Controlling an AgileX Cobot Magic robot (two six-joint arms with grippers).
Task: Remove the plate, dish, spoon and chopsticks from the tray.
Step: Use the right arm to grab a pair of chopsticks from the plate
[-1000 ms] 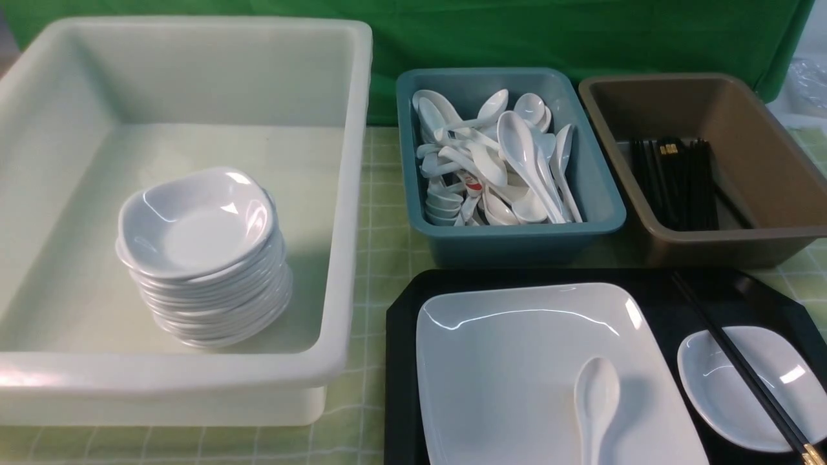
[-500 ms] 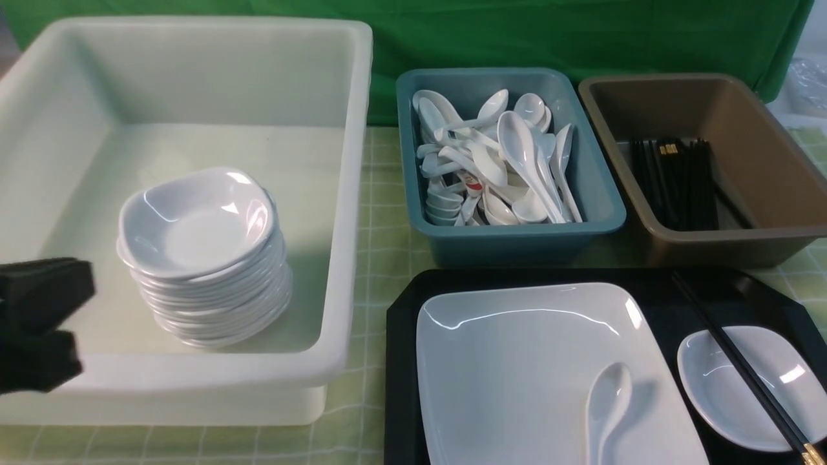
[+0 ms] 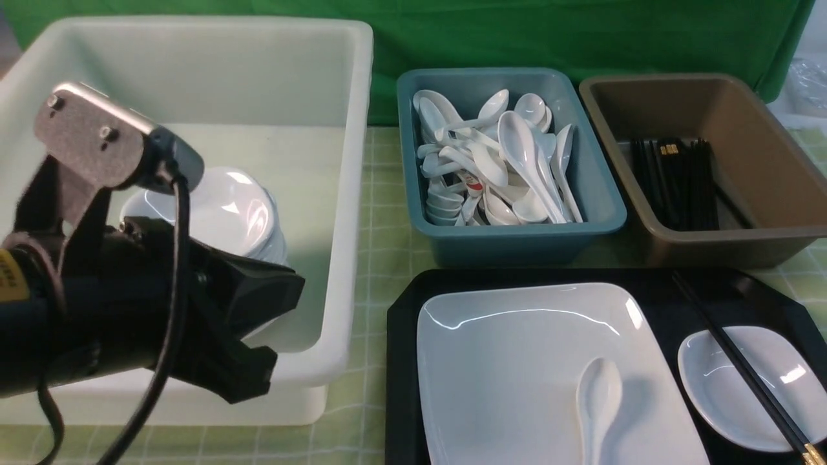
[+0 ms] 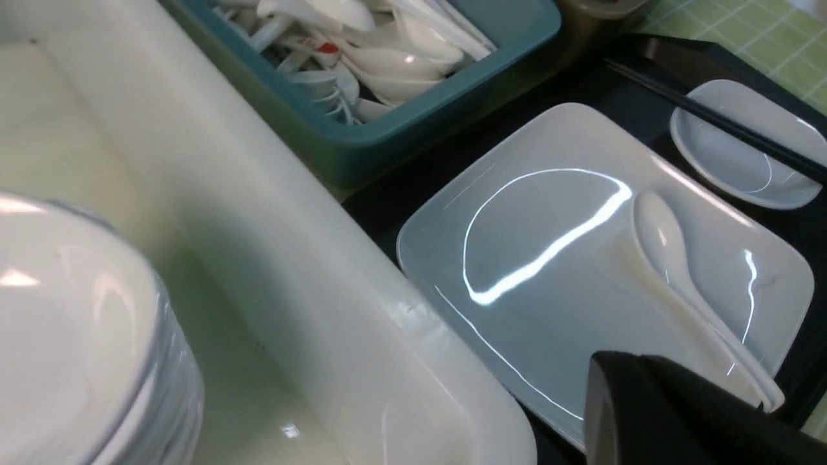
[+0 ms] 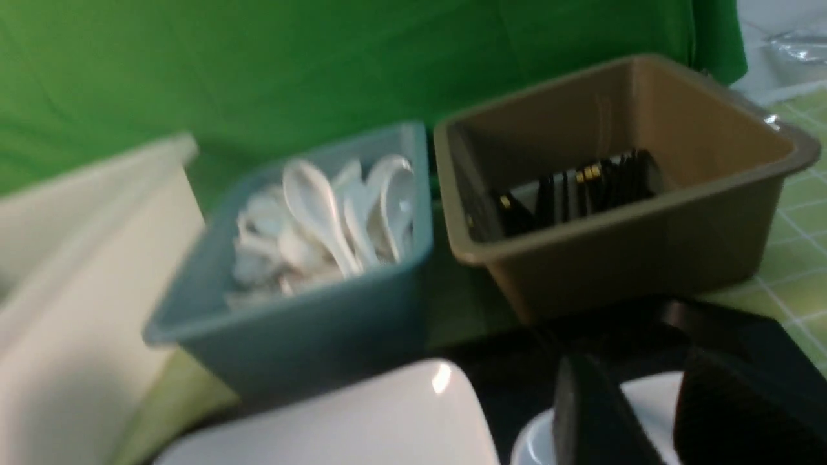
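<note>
Left gripper [image 4: 636, 371]: fingers together, nothing between them that we can see. In the front view it's left of the tray, over the white tub [image 3: 352, 194]. We'd guess that's on the way to the plate or spoon, and it'll need opening first.
Right gripper [image 5: 636, 387]: partly spread, no grip on anything as far as we can tell. Part of the dish shows through the gap, so we reckon it's lined up for the tray's right side.
Tray [image 3: 402, 387]: on the bench, nearer us than the two small bins, all four items aboard. No clearing done yet, by our read.
Plate [image 3: 497, 374]: flat on the tray's left part, holding up the spoon.
Spoon [image 3: 598, 394]: lying on the plate, bowl away from us, handle towards us. Probably wants lifting first, or it could slide when the plate tips.
Dish [image 3: 782, 361]: tray's right side, under the chopsticks.
Chopsticks [image 3: 743, 361]: slanted across the dish, pinning it in a way. We'd take them first so they don't roll.
Bins: teal [image 3: 517, 240] with spoons and brown [image 3: 736, 242] with chopsticks, just beyond the tray, presumably for easy sorting.
</note>
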